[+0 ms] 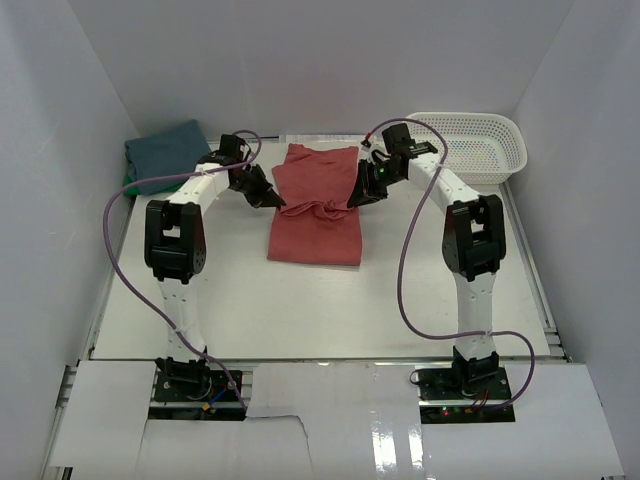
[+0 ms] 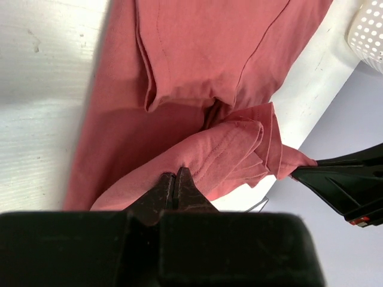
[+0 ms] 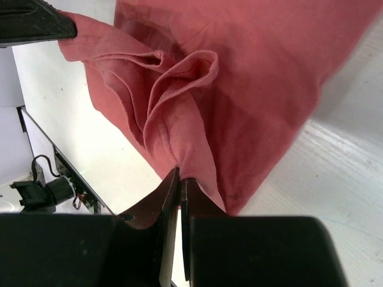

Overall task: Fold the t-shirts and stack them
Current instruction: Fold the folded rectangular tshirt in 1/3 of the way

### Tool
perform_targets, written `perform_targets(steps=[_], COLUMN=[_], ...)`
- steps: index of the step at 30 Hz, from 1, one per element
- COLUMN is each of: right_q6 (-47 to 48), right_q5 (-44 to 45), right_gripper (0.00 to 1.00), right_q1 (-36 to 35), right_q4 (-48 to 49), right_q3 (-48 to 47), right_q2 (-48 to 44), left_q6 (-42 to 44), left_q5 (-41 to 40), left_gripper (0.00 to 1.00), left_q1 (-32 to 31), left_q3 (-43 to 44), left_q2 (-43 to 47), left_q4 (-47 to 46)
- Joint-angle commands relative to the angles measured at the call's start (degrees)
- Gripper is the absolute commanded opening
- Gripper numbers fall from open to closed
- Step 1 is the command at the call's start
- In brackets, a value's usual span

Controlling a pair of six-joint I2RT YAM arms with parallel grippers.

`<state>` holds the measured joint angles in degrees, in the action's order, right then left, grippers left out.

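The coral-red t-shirt (image 1: 318, 205) lies partly folded in the middle of the table, its lifted edge bunched between both grippers. My left gripper (image 1: 279, 206) pinches the shirt's left side and is shut on the cloth (image 2: 209, 155). On the shirt's right side my right gripper (image 1: 352, 200) is shut on a hemmed fold (image 3: 179, 119). In the left wrist view the jaws (image 2: 175, 174) meet on a hemmed edge; in the right wrist view the tips (image 3: 179, 173) clamp a gathered fold. A slate-blue t-shirt (image 1: 165, 150) lies folded at the back left, with a sliver of green (image 1: 128, 180) under it.
A white mesh basket (image 1: 475, 145) stands at the back right corner, and shows at the edge of the left wrist view as the basket (image 2: 370, 33). White walls enclose the table on three sides. Purple cables loop off both arms.
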<state>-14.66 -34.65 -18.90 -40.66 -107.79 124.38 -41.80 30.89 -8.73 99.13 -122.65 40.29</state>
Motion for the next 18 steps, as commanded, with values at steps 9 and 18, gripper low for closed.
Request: perform_targets(steps=[9, 18], right_q6=[-1.1, -2.6], right_q5=[-1.0, -1.7], right_gripper=[0.08, 0.08], right_q1=[1.8, 2.9], right_q4=[0.1, 1.5], right_q3=[-6.9, -10.4], right_q2=[6.2, 11.1], left_q6=[0.8, -0.1], left_q5=[0.0, 0.4], left_gripper=[0.0, 0.0], left_q1=[1.5, 1.5], left_q3=[6.2, 9.3], left_q2=[-2.9, -6.5], left_q4=[-1.0, -1.2])
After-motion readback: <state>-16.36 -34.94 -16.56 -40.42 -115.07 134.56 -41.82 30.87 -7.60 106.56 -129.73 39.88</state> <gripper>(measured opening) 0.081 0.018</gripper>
